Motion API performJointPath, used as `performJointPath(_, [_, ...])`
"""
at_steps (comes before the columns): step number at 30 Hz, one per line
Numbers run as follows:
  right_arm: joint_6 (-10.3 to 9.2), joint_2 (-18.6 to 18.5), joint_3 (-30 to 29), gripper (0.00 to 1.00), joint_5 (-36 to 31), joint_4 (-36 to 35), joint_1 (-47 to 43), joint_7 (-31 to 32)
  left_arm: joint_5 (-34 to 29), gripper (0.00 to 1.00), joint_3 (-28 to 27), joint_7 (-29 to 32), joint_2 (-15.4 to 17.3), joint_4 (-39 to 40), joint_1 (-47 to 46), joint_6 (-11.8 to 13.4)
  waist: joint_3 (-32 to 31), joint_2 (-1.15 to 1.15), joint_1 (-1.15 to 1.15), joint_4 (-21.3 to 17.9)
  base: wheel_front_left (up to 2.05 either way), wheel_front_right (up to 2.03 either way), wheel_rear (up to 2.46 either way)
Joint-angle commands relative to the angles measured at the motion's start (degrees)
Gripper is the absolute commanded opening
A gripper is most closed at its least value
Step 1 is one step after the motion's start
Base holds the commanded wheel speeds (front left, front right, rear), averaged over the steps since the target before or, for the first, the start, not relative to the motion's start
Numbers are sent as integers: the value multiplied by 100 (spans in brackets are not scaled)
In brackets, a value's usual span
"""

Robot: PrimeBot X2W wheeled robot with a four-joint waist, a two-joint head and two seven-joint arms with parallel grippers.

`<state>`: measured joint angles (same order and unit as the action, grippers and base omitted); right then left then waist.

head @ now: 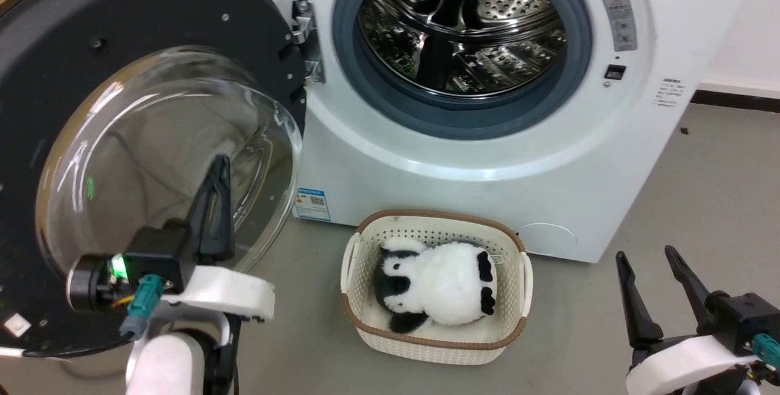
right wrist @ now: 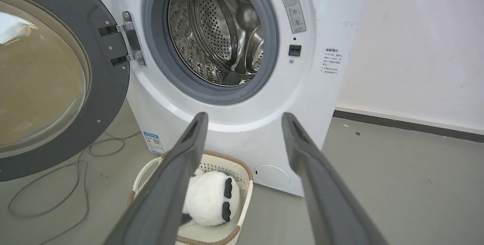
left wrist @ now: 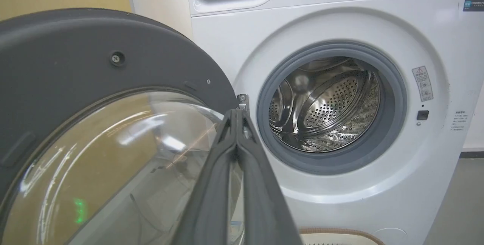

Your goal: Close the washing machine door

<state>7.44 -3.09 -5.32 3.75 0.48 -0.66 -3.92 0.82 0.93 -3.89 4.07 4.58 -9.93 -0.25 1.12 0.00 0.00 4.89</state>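
Closed to a single dark wedge, the left gripper (head: 220,166) is seen low on the left. Its long fingers are pressed together in front of the clear glass bowl of the large round black washing machine door (head: 122,11). Whether the glass is touched cannot be told.

The door is swung wide open, left of the drum opening, with its inner face turned toward the robot. It is hung on a steel hinge (head: 304,38) on the big white front-loading washing machine (head: 487,163), which stands on the grey floor (head: 701,200).

A small cream basket (head: 359,322) holding a black-and-white plush panda (head: 439,285) is set on the floor just before the machine.

Low on the right, the right gripper (head: 643,253) is held with fingers spread, empty.

The door is judged rigid, fairly heavy and free-swinging, and its glass smooth and slippery. The black ring far from the hinge is best pushed, with firm pressure for latching.
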Motion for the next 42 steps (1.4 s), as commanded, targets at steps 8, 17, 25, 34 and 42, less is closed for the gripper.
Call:
performJointPath(8, [2,8,-146,100,118,27,116,-143,127,0,-71,-144,70,251,-627,-143,92,0,0,385,0,0,0])
performJointPath(17, [2,9,-257,100,151,29,197,-251,423,0,-366,-252,138,389,-1242,-255,218,0,0,829,0,0,0])
performJointPath(25, [2,11,-279,100,140,69,336,-346,841,0,-901,-348,323,499,-1629,-322,373,0,0,1068,0,0,0])
performJointPath(34, [3,12,-372,100,147,107,422,-454,1647,0,-1537,-456,657,379,-1829,-382,500,0,0,1320,0,0,0])
performJointPath(42, [3,14,-396,100,99,140,521,-549,2553,0,-2161,-551,847,183,-1864,-432,672,0,0,1550,-3,-3,-3])
